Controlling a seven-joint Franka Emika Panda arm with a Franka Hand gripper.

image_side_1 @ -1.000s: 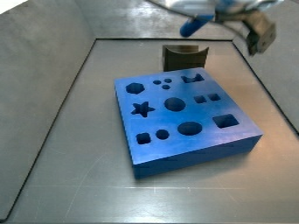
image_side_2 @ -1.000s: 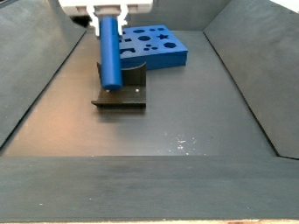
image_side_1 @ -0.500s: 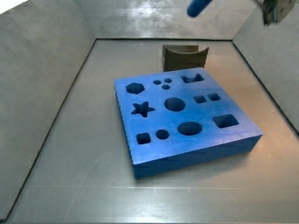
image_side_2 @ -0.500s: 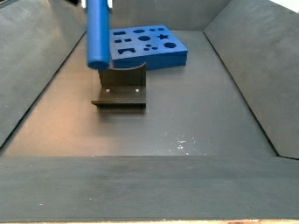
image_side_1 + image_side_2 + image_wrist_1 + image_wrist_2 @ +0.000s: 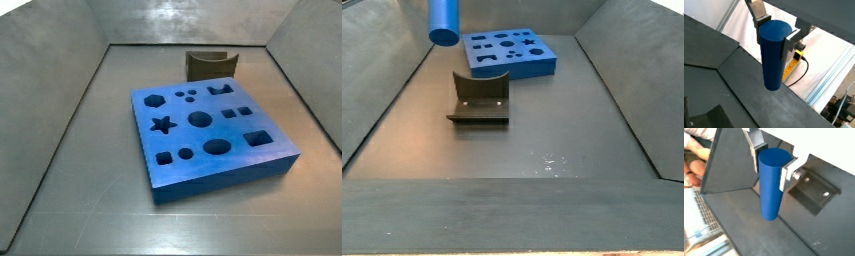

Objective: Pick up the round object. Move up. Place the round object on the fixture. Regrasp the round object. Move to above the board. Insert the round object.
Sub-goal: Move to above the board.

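My gripper (image 5: 775,29) is shut on the round object, a long blue cylinder peg (image 5: 771,56) that hangs upright from the fingers (image 5: 791,41) in both wrist views (image 5: 771,187). In a side view only the peg's lower end (image 5: 442,21) shows at the upper edge, high above the floor behind the fixture (image 5: 480,98); the gripper itself is out of that frame. The blue board (image 5: 207,133) with shaped holes lies flat on the floor, with the dark fixture (image 5: 211,64) behind it. Neither gripper nor peg shows in that side view. The board (image 5: 509,52) lies beyond the fixture.
Grey walls (image 5: 60,60) enclose the floor on all sides. A dark plate with two screws (image 5: 814,192), apparently the fixture's base, lies below beside the peg. A yellow part with a black cable (image 5: 794,66) sits outside the enclosure.
The gripper has risen with the peg: a second ago the peg stood at the fixture, now only its lower end shows at a side view's upper edge. It left the other side view.
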